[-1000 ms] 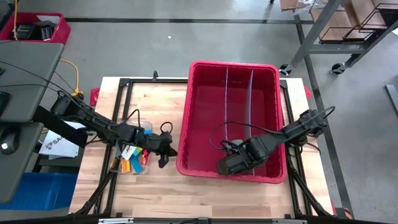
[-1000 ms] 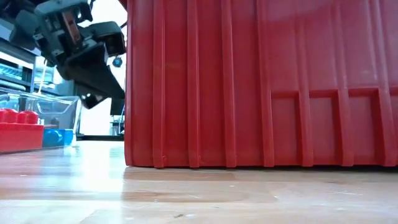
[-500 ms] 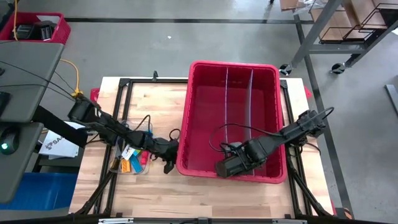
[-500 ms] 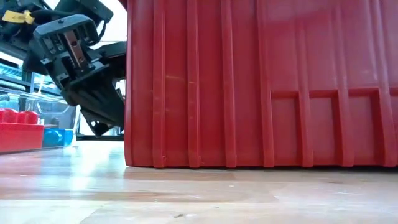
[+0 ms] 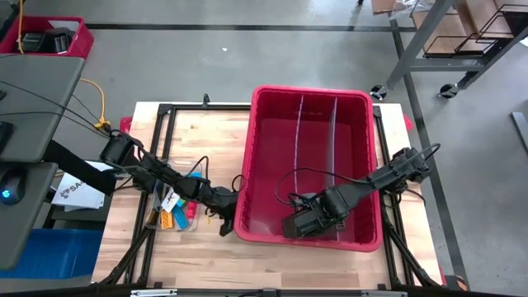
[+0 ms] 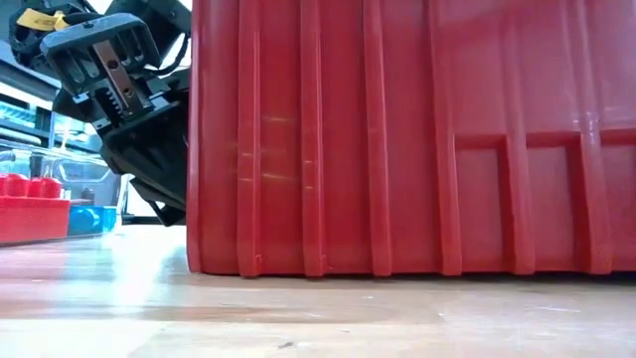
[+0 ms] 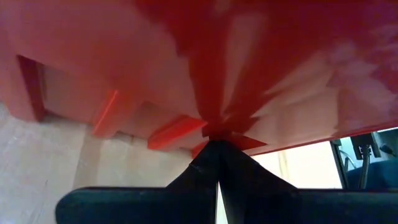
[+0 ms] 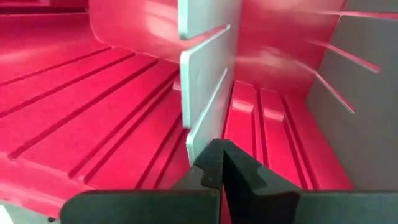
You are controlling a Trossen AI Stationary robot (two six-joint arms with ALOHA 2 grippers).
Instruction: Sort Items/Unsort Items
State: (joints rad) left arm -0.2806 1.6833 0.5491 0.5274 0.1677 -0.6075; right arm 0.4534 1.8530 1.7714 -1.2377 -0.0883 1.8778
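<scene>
The wooden tabletop (image 5: 206,132) carries everything here, and the biggest thing on it is the red bin (image 5: 309,99), which fills the middle and the side toward my right arm; two pale dividers (image 5: 300,124) split its floor into three lanes. In the low view the bin's ribbed outer wall (image 6: 417,139) takes up most of the scene. My right arm reaches over the bin's rim from the right side, and my right jaws (image 5: 289,227) are down inside the bin near its front wall, pressed fully together with nothing between them; the right wrist view shows them just in front of the edge of a divider (image 8: 208,74). My left arm stretches across the tabletop from the left, and my left jaws (image 5: 225,228) sit against the bin's outer front-left corner, likewise closed tight and empty, their tips touching the red wall in the left wrist view (image 7: 214,140). The items (image 5: 177,213), small orange, blue and red pieces, lie together in a clear tray on the tabletop left of the bin, under and just in front of my left forearm; from table height I can see red blocks (image 6: 30,204) and a blue one (image 6: 94,219) there.
</scene>
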